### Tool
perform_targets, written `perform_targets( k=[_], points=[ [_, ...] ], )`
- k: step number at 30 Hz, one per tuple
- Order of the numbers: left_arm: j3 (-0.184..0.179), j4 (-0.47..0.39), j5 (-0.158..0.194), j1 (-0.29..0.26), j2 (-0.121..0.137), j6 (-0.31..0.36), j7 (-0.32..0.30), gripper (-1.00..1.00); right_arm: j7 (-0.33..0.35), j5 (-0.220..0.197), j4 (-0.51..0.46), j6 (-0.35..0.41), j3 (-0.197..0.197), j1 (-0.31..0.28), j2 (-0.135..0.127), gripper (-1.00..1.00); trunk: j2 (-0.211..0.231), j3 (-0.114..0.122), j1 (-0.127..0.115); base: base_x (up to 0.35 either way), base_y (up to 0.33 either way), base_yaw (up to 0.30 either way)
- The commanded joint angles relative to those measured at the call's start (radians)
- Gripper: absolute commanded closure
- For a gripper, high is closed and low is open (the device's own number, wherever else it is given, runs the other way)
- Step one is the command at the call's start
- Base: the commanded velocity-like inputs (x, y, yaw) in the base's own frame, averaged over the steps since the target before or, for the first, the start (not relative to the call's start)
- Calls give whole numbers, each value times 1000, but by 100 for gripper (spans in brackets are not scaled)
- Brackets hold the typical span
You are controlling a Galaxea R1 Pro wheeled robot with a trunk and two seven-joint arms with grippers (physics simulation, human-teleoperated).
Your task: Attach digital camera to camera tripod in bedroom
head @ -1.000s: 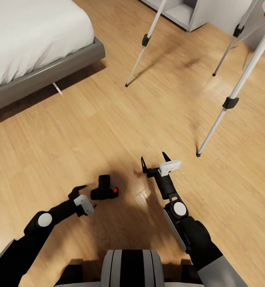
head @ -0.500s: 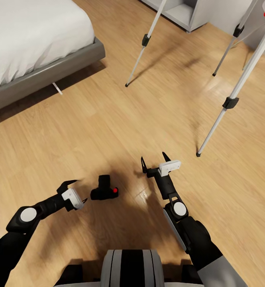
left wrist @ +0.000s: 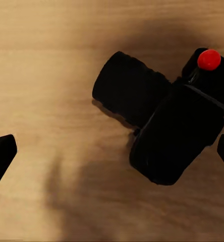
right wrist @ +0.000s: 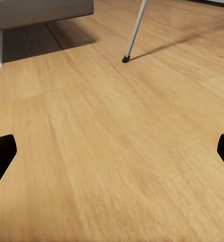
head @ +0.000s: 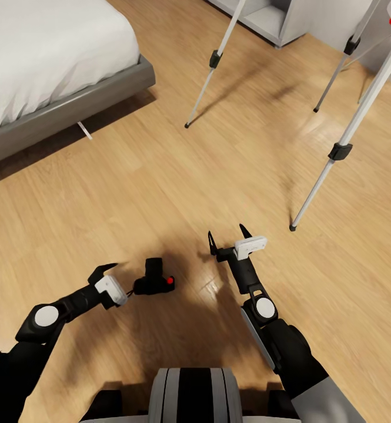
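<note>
Digital camera (left wrist: 167,121) lies on floor just ahead of left gripper's (head: 114,279) wide-spread jaws, untouched.

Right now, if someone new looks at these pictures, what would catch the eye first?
Probably the digital camera, black with a bright red button, lying on the light wood floor just ahead of the left gripper, whose fingers stand open. Next, the camera tripod with its thin silver legs at the far right, and the grey-framed white bed at the far left.

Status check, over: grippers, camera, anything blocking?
Left gripper open beside digital camera, not touching. Right gripper open, empty. Camera lying on wood floor. Camera tripod stands ahead, nothing between.
</note>
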Motion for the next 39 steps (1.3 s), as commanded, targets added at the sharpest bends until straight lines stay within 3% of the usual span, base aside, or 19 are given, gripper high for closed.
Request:
perform_targets(
  k=[1,9,20,30,39],
  points=[
    [8,-1,-2,0,-4,7,-4,-100,-8,3,1,-2,2,-1,0,-100,0,0,0,0,0,0],
    [34,0,-3,0,-15,6,49,-100,-8,3,1,-2,2,-1,0,-100,0,0,0,0,0,0],
    [28,7,-4,0,-18,7,196,-100,-8,3,1,-2,2,-1,0,-100,0,0,0,0,0,0],
    [23,4,-2,0,-22,9,225,-100,-8,3,1,-2,2,-1,0,-100,0,0,0,0,0,0],
    [20,8,-1,0,-27,10,212,-100,-8,3,1,-2,2,-1,0,-100,0,0,0,0,0,0]
  ],
)
